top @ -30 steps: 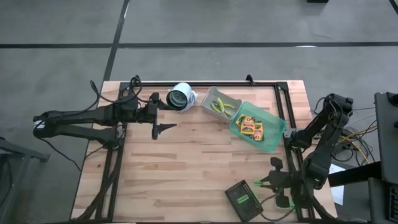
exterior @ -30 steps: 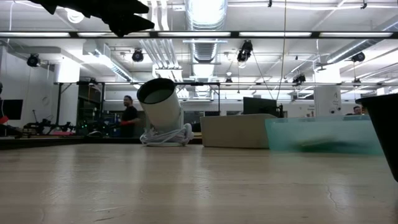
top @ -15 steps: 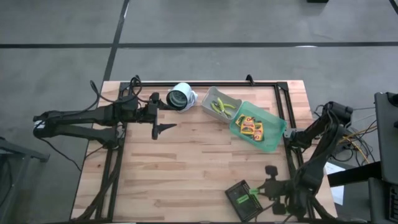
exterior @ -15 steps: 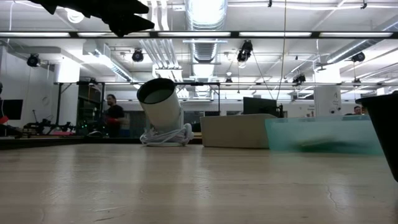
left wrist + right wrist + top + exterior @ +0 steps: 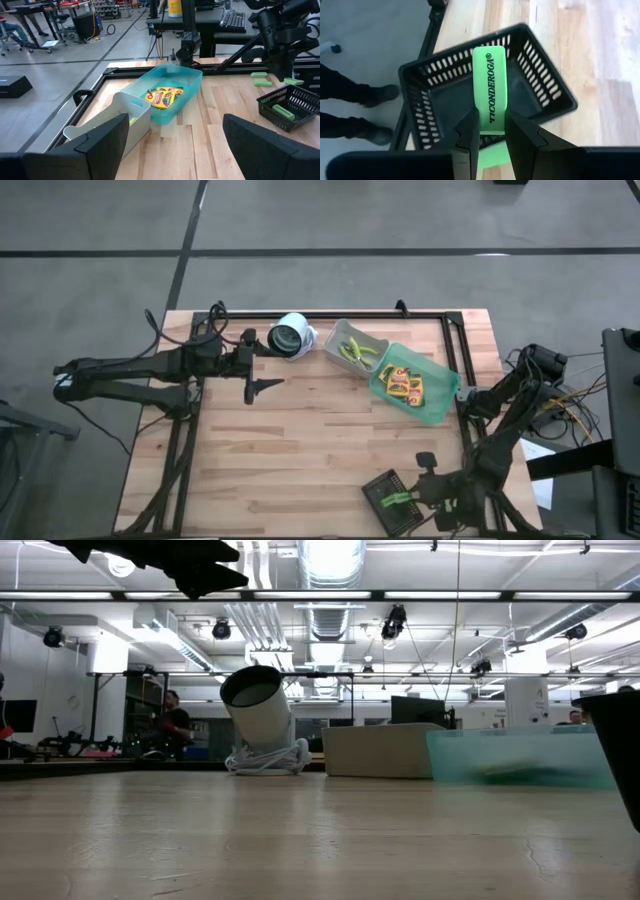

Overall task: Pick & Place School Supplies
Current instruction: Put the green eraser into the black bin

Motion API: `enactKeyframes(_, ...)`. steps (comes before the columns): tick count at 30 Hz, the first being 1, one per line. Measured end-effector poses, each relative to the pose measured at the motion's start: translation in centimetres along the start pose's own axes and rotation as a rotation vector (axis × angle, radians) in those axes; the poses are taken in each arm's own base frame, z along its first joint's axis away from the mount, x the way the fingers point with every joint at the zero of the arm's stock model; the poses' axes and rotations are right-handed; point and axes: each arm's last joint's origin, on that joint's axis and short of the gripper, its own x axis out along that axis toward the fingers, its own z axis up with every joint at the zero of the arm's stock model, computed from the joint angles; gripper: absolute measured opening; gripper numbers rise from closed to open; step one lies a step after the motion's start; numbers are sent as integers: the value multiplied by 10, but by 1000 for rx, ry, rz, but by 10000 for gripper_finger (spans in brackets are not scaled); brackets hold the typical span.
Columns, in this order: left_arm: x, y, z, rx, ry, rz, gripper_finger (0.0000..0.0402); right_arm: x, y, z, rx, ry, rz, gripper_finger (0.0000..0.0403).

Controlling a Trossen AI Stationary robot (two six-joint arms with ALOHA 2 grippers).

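A small bright green rectangular eraser block [image 5: 490, 87] is hanging over the dark slotted plastic basket [image 5: 417, 95], pinched at its near end by the right gripper [image 5: 492, 131]. It looks light, rubbery and grippy. The left gripper [image 5: 258, 386] is waiting beside the bins, fingers spread wide.

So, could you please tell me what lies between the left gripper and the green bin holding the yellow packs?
In the left wrist view, the grey bin stands between the left gripper and the green bin.
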Motion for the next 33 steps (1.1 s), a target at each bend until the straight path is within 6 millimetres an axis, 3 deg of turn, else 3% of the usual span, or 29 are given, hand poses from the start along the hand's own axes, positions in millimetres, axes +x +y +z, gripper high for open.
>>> enactKeyframes(12, 0, 0, 0, 0, 0, 0, 328, 28, -20, 25, 103, 94, 111, 70)
enactKeyframes(21, 0, 0, 0, 0, 0, 0, 328, 55, -27, 19, 191, 187, 81, 70)
enactKeyframes(28, 0, 0, 0, 0, 0, 0, 328, 57, -30, 18, 254, 205, 54, 76)
enactKeyframes(33, 0, 0, 0, 0, 0, 0, 328, 60, -32, 16, 280, 219, 34, 109)
